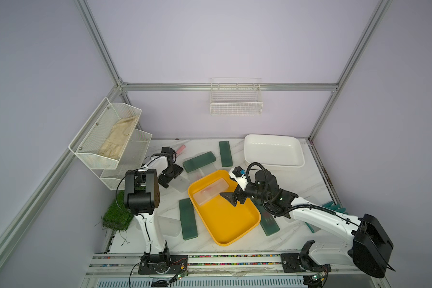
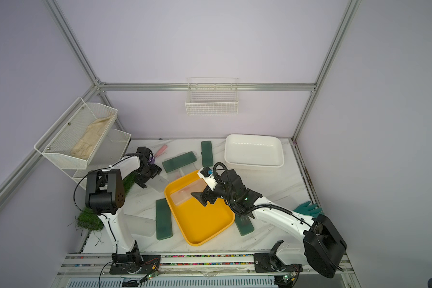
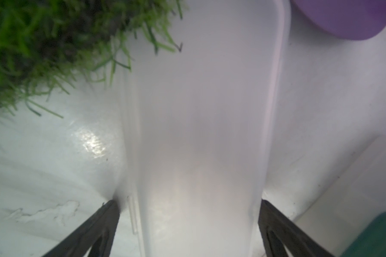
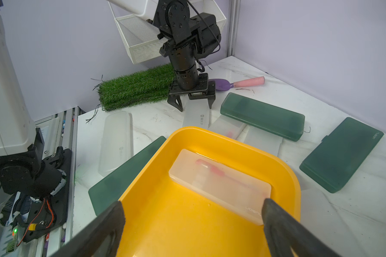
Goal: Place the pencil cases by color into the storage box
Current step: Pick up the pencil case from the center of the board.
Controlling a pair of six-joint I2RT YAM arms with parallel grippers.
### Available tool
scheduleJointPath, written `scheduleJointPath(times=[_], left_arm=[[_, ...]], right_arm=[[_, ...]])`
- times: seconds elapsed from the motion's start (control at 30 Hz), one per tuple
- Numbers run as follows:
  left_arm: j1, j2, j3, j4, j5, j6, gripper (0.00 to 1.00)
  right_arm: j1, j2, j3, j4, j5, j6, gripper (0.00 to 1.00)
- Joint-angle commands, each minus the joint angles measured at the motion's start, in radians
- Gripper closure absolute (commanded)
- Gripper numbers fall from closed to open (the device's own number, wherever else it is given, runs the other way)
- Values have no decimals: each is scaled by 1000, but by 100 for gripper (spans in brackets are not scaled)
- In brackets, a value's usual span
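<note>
Care: left gripper (image 4: 195, 109) straddles a frosted case (image 3: 198, 133), jaws spread (not yet pinching); best centre it, then squeeze evenly.

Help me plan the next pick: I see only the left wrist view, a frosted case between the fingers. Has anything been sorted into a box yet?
Observer: One frosted case lies in the yellow tray.
Operator: And the white tub?
Observer: The white tub holds no case.
Operator: Where is the right gripper?
Observer: The right gripper hangs open over the yellow tray, by one end of that case.
</note>
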Motion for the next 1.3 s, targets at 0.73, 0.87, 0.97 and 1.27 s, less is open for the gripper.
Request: scheduleJointPath(times=[0.73, 0.87, 0.97, 1.27], left_arm=[[11, 2, -23, 81, 42, 31, 22], [10, -29, -11, 42, 58, 99, 23], [11, -49, -3, 20, 81, 154, 23], [11, -106, 46, -56, 83, 300, 24]], right_arm=[[4, 28, 52, 9, 80, 22, 3], [3, 37, 58, 11, 99, 28, 3], [4, 40, 58, 21, 103, 36, 3], [3, 45, 61, 43, 103, 54, 3]])
